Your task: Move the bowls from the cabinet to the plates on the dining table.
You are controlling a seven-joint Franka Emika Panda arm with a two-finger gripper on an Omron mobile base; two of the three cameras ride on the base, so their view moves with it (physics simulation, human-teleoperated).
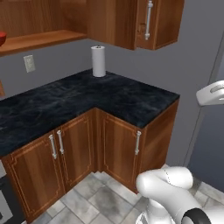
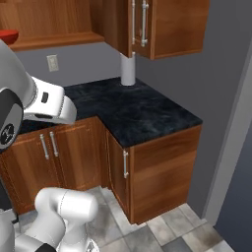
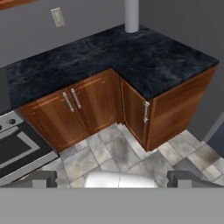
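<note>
Black marbled counter [image 1: 87,100] forms an L-shaped corner, the largest thing in front of the robot, set on low wooden cupboards [image 1: 74,148] with short silver handles. Grey wall rises behind it, and grey stone tiles [image 3: 109,151] cover the floor below. Above hangs the warm brown wall cabinet [image 1: 131,22] with long silver bar handles; to its left an open wooden shelf [image 1: 39,41] runs along the wall. At the left edge of that shelf sits a glossy red bowl [image 2: 7,35] — only a sliver of it shows in either base view, cut off by the frame edge. The second bowl cannot be made out.

A stove [image 3: 17,148] with a silver front stands left of the cupboards in the hand view. On the counter, in the back corner against the wall and below the cabinet, a white paper towel roll [image 1: 98,61] stands upright. A pale wall socket [image 1: 29,63] is mounted on the wall under the shelf.

The gripper [image 3: 112,179] hangs high over the floor tiles, well apart from the counter and shelf — its dark fingertips [image 3: 41,178] stand wide apart with nothing between them.
</note>
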